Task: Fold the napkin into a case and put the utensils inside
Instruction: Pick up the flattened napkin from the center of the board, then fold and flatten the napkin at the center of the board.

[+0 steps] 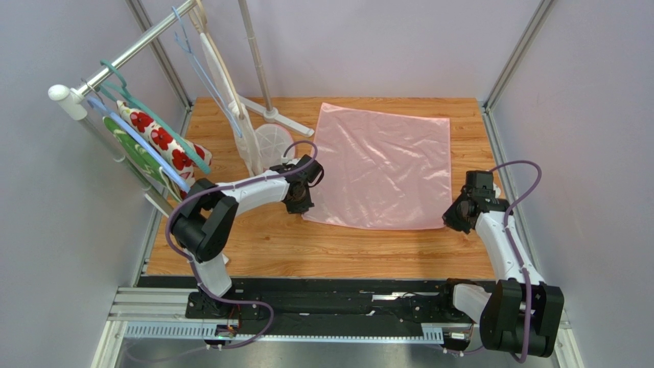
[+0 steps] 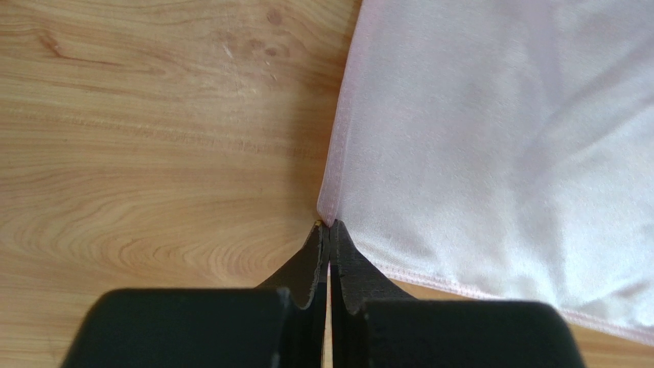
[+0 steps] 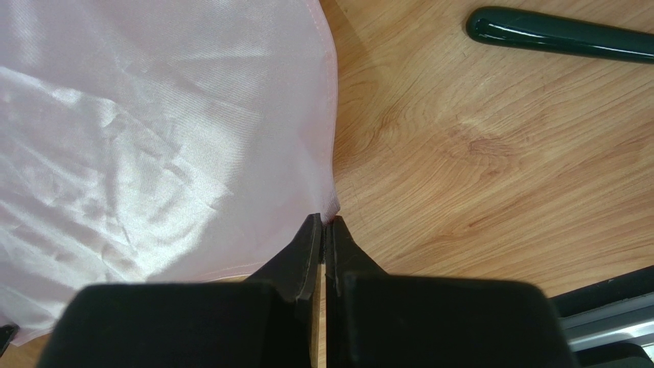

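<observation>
One napkin (image 1: 384, 165), plain pink, lies spread flat as a single layer on the right-centre of the wooden table (image 1: 253, 245), a few creases in it, not folded. Two arms, two grippers. The left gripper (image 2: 328, 232) is at the napkin's near-left corner with its jaws pressed together, and the corner runs right up into the tips, so it is pinching the cloth there. The right gripper (image 3: 324, 228) does the same at the near-right corner, jaws together on the very tip of the corner. One rack (image 1: 130, 54) stands at the far left and holds several hangers, exact count unclear. One white cloth with red flowers (image 1: 165, 142) and one green cloth (image 1: 134, 149) hang on it. One white stand (image 1: 257, 61) rises at the back, beside the napkin's far-left corner. One dark glossy bar (image 3: 560, 34) lies on the wood right of the napkin; what it is cannot be told.
</observation>
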